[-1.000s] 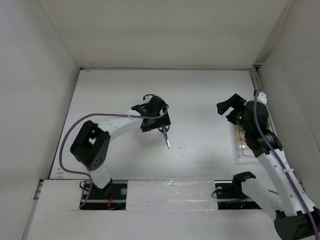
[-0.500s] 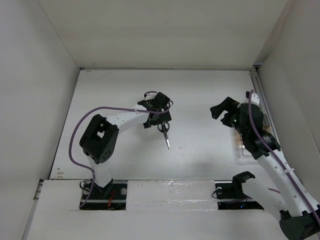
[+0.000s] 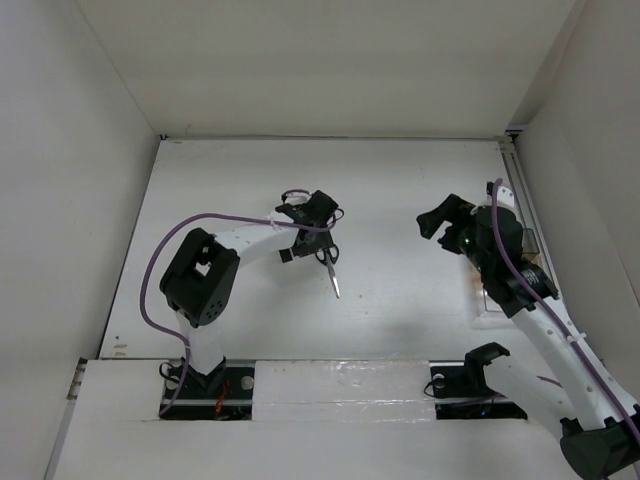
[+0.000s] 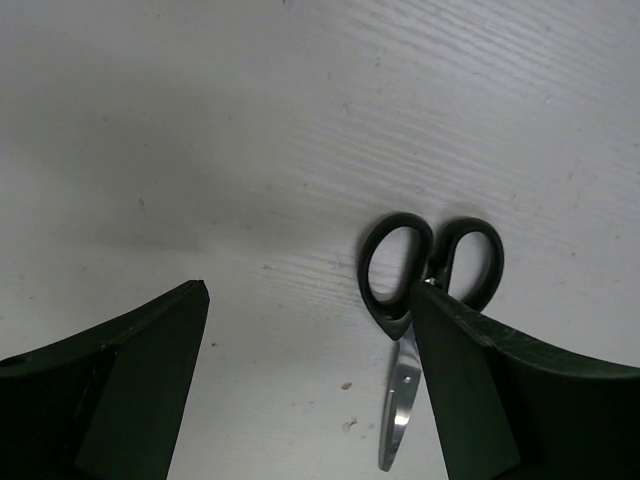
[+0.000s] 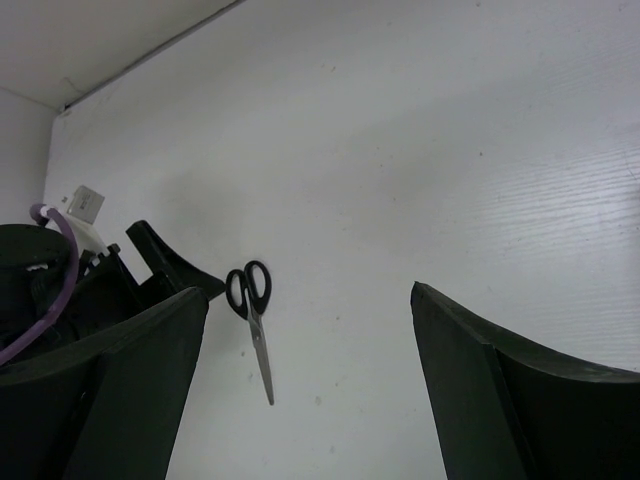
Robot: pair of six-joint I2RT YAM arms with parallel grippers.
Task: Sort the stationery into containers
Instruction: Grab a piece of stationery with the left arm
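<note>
The scissors (image 4: 398, 400) lie just beside one finger of the left claw (image 4: 305, 300).

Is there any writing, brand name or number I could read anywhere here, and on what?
None readable.
The scissors show no brand or marking.
The table and the walls are blank.
A small white tag in the right wrist view is too small to tell.

Scissors (image 4: 402, 385): you see one handle loop half hidden behind finger of left gripper (image 4: 308, 295). Container (image 3: 487, 303) behind right gripper (image 3: 441, 213): mostly covered by arm, contents unreadable.
</note>
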